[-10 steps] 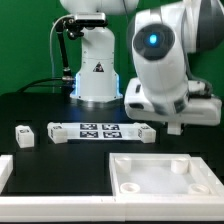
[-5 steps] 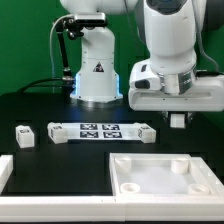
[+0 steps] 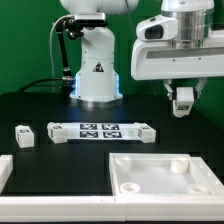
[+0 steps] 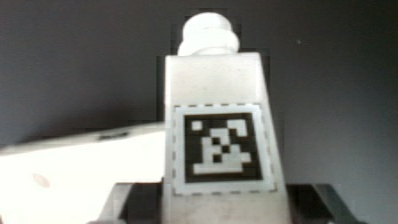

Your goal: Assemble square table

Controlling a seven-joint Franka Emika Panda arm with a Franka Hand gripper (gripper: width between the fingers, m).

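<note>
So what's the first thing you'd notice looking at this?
The gripper, up high on the exterior view's right, pinching a small white leg block with a black-white tag in mid-air. Below it, at the front, lies the square table top, white with a raised rim.

Open black tabletop (image 3: 45, 110) spans the exterior view's middle left. Obstacles: the flat white marker board (image 3: 100, 131) at centre, a loose small white tagged leg block (image 3: 23, 136) far left, a long white border rail (image 3: 4, 170) lower left, the white plastic rimmed square slab (image 3: 150, 157) lower right. Clear air lies under the gripper (image 3: 183, 95) clamping another white leg block (image 3: 184, 104), upper right.
</note>
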